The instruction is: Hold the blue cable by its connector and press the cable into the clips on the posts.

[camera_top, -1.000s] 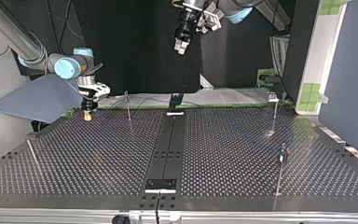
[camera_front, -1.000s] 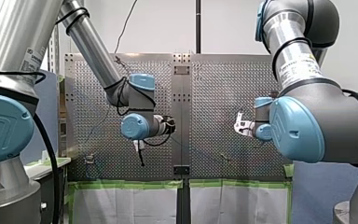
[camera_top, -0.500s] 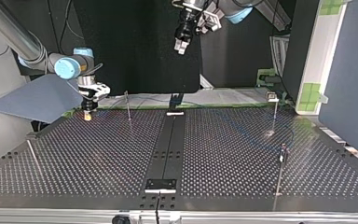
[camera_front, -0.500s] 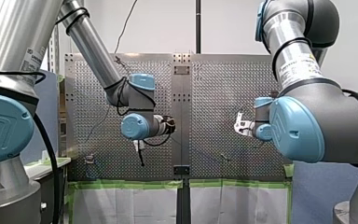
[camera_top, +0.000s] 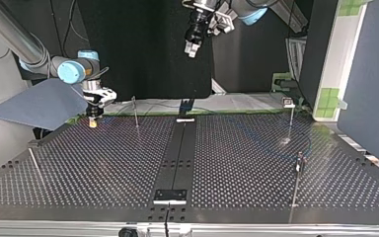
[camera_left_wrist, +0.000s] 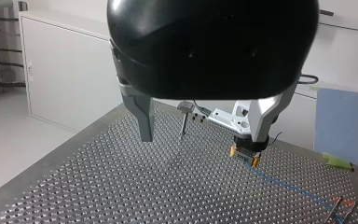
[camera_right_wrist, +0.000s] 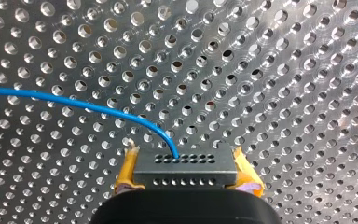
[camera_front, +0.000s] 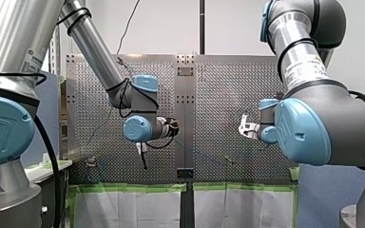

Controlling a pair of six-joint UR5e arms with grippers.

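My right gripper (camera_right_wrist: 185, 173) is clamped on the grey connector (camera_right_wrist: 185, 179), yellow pads (camera_right_wrist: 127, 170) either side, low over the perforated table (camera_right_wrist: 284, 70); the blue cable (camera_right_wrist: 74, 100) curves off from it. My left gripper (camera_left_wrist: 203, 137) hangs up high, wide open, nothing in it

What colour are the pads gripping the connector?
Yellow-orange pads, clearest in the right wrist view, on either side of the grey connector.
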